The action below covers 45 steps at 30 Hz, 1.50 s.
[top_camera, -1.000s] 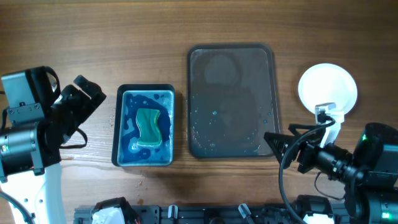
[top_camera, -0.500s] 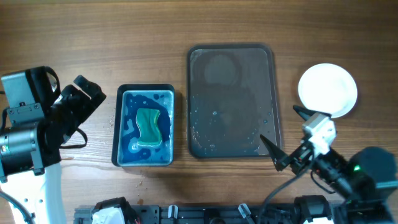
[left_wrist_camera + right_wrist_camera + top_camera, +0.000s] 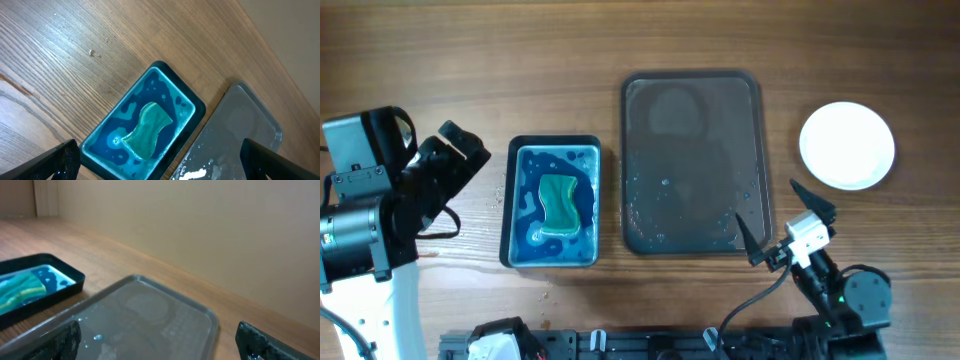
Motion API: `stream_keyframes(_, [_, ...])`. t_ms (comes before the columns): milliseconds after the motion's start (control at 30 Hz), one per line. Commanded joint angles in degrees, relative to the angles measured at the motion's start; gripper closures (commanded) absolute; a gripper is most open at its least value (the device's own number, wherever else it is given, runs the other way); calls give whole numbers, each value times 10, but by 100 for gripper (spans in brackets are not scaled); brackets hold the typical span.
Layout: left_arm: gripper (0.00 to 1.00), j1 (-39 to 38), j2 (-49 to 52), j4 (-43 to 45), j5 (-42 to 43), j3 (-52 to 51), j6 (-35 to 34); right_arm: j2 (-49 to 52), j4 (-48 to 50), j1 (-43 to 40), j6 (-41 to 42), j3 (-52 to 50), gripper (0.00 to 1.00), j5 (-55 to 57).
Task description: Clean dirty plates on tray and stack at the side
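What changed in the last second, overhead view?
The right gripper drew back from the near rim of the white plates toward its base. It now sits by the near right corner of the tray, jaws open and empty. The plates did not shift. The left gripper, blue basin, sponge and tray are unchanged.

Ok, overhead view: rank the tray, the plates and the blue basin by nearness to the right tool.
1. The tray, just left of the right tool.
2. The plates, ahead on its right.
3. The blue basin, far left.
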Motion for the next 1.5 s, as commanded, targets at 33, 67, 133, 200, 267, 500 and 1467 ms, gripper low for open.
stream_keyframes(33, [0, 4, 0, 2, 7, 6, 1, -11, 59, 5, 1, -60, 0, 8])
stream_keyframes(67, [0, 4, 0, 2, 7, 6, 1, -11, 79, 5, 1, -71, 0, 8])
stream_keyframes(133, [0, 4, 0, 2, 7, 6, 1, -11, 130, 5, -5, -91, 0, 10])
stream_keyframes(200, [0, 4, 0, 2, 7, 6, 1, -11, 126, 5, -5, -90, 0, 12])
stream_keyframes(267, [0, 4, 0, 2, 7, 6, 1, -11, 126, 5, -6, -90, 0, 12])
stream_keyframes(500, [0, 4, 0, 2, 7, 6, 1, -10, 125, 5, -5, -90, 0, 12])
stream_keyframes(1467, [0, -121, -174, 161, -6, -54, 46, -10, 125, 5, -6, -90, 0, 12])
